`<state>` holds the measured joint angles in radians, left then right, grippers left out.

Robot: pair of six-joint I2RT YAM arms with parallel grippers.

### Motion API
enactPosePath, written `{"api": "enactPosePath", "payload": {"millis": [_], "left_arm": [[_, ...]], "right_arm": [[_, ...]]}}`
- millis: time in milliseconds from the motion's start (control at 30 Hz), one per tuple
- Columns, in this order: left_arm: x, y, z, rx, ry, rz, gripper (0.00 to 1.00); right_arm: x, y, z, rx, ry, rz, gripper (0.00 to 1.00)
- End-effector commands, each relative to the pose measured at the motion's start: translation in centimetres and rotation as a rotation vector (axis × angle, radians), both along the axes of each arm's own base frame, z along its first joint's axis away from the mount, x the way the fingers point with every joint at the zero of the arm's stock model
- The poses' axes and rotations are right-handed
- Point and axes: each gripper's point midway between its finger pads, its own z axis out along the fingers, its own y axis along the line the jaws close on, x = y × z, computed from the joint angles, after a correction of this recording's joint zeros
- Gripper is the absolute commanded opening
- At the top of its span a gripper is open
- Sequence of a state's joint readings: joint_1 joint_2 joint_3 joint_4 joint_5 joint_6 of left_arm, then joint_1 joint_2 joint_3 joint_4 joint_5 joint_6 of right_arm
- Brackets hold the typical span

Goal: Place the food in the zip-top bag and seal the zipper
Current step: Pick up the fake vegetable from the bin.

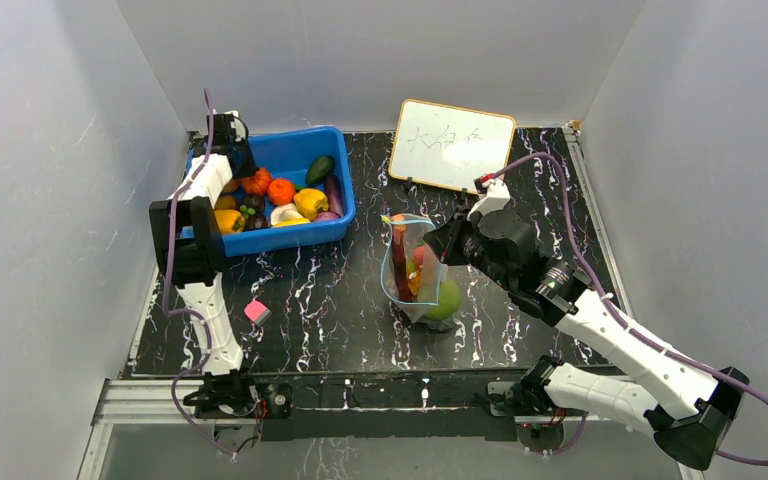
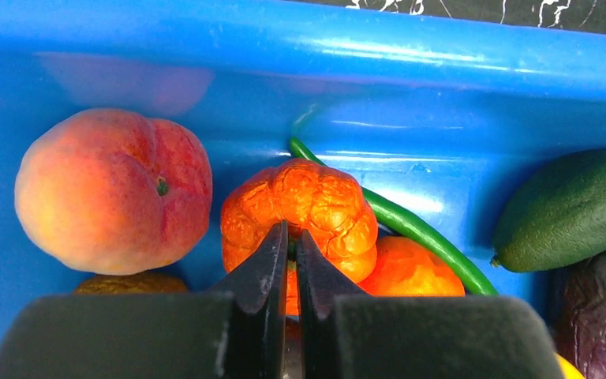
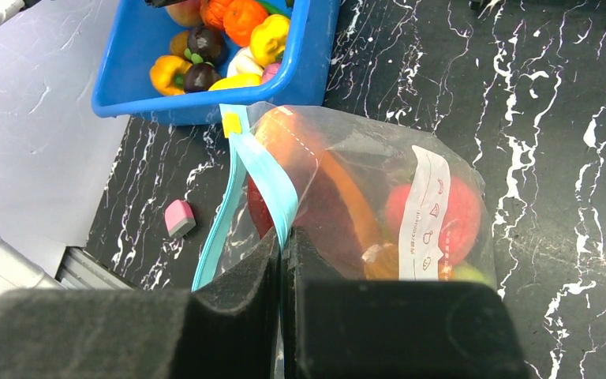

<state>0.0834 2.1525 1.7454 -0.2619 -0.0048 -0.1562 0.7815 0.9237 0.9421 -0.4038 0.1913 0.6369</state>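
Note:
The zip-top bag (image 1: pixel 412 262) stands mid-table with food inside: a green round fruit (image 1: pixel 447 300), an orange-and-dark-red long slice (image 3: pixel 349 197) and a red peach (image 3: pixel 464 215). Its mouth gapes open. My right gripper (image 3: pixel 284 235) is shut on one side of the zipper (image 3: pixel 264 172); it also shows in the top view (image 1: pixel 438 243). My left gripper (image 2: pixel 291 237) is down in the blue bin (image 1: pixel 290 238), shut on the green stem of a wrinkled orange pumpkin (image 2: pixel 316 193). A peach (image 2: pixel 114 189) lies to its left.
The bin holds several more toy foods: a green bean (image 2: pixel 426 233), a dark green fruit (image 2: pixel 576 209), a purple one (image 2: pixel 596 304). A whiteboard (image 1: pixel 452 145) stands behind the bag. A small pink cube (image 1: pixel 257 311) lies near the left arm.

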Motion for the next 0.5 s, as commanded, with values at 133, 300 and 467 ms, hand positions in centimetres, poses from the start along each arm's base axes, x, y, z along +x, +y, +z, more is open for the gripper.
{"api": "enactPosePath", "payload": {"millis": [133,300,467], "left_arm": [[-2.6,-1.6,7.1,-0.069,-0.103,-0.026,0.00],[-4.6,-3.0,8.5,-0.116,-0.109,-0.048,0.00],[-6.5,-4.8,9.6,-0.175,-0.109,-0.089,0.00]], "right_arm": [[0.7,0.1,3.7,0.089,-0.062,-0.038,0.00],[0.9,-0.1,4.1,0.087,-0.070,-0.051,0.00],[1.3,-0.4,4.4,0.083,-0.076,-0.075,0.00]]}}
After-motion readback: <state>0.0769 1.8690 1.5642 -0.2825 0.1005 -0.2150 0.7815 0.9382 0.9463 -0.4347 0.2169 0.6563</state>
